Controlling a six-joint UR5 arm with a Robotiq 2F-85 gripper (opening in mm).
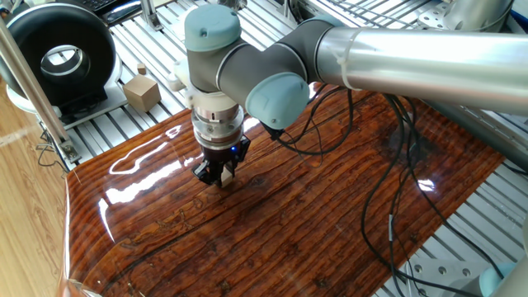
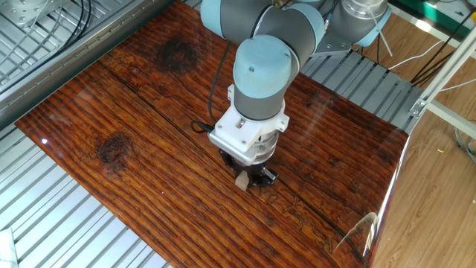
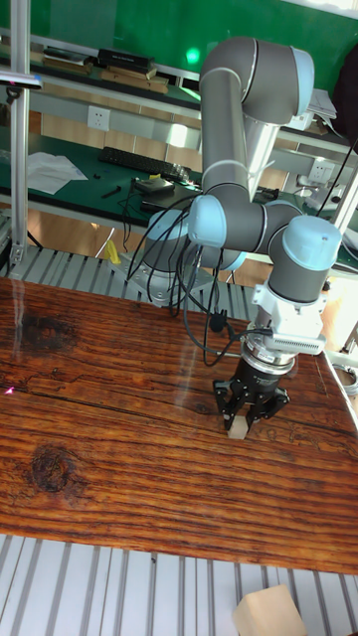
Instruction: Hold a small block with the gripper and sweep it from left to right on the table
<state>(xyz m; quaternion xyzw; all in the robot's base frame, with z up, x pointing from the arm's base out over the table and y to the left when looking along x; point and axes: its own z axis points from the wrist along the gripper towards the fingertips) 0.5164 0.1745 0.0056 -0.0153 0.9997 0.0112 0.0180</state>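
Black gripper [image 3: 242,418] clenched on the small block [image 3: 237,428], block's underside resting on the table [image 3: 89,457].

small block [image 3: 237,428] between pincer [image 3: 243,419] fingers, on table [image 3: 99,477]
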